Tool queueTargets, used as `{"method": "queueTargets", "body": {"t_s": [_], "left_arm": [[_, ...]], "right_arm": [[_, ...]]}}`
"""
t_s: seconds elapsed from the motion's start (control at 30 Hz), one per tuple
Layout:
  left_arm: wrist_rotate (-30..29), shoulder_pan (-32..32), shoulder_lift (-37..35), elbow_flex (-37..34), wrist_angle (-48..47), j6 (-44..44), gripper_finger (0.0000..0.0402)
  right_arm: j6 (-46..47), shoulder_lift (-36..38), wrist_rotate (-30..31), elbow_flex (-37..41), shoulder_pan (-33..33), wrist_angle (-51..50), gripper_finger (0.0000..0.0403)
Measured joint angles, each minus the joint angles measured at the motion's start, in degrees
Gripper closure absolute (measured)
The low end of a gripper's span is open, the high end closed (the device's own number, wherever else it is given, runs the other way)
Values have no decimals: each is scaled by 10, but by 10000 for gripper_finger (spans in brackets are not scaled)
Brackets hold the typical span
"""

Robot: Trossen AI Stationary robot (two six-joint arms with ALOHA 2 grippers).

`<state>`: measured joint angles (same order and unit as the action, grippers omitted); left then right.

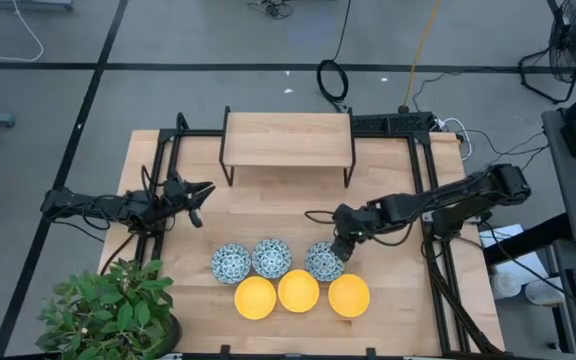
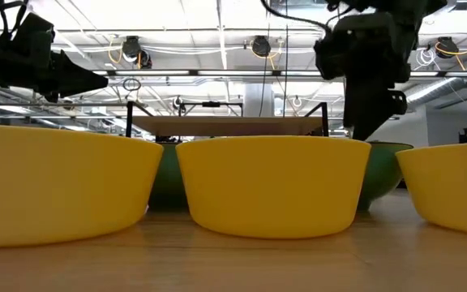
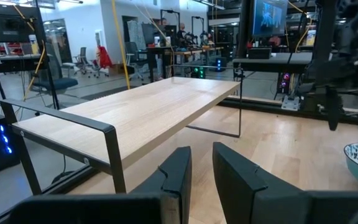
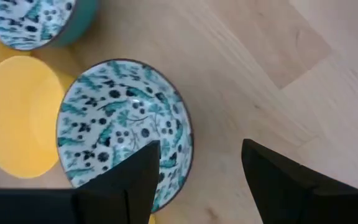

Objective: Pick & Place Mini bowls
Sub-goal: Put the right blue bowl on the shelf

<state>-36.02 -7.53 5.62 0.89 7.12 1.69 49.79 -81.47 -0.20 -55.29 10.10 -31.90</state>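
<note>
Six mini bowls sit on the table's near half in two rows. The three patterned ones (image 1: 231, 263), (image 1: 271, 257), (image 1: 324, 261) stand just behind the three yellow ones (image 1: 255, 297), (image 1: 298, 291), (image 1: 349, 295). My right gripper (image 1: 343, 248) hangs open over the right-hand patterned bowl (image 4: 123, 124), pointing down. One finger (image 4: 138, 171) stands over the bowl's inside and the other (image 4: 272, 177) outside its rim (image 4: 188, 140); no touch shows. My left gripper (image 1: 203, 203) waits above the table's left side, fingers a little apart (image 3: 202, 158).
A low wooden shelf on black legs (image 1: 288, 138) stands at the table's far edge. A potted plant (image 1: 113, 310) fills the near left corner. Black frame rails (image 1: 420, 190) run along both sides. Bare wood (image 1: 268, 210) lies between the shelf and the bowls.
</note>
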Motion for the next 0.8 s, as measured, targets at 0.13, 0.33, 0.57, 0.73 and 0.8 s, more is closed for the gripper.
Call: {"method": "queueTargets", "body": {"t_s": [0.13,0.33,0.57,0.73,0.8], "left_arm": [[0,0,0,0,0,0,330],[0,0,0,0,1,0,330],[0,0,0,0,3,0,330],[0,0,0,0,3,0,330],[0,0,0,0,3,0,330]], "right_arm": [[-14,-10,4,0,28,13,191],[-9,-28,50,0,44,1,190],[12,-31,62,9,45,-6,190],[20,-31,60,22,46,0,190],[20,-31,59,28,46,7,190]]}}
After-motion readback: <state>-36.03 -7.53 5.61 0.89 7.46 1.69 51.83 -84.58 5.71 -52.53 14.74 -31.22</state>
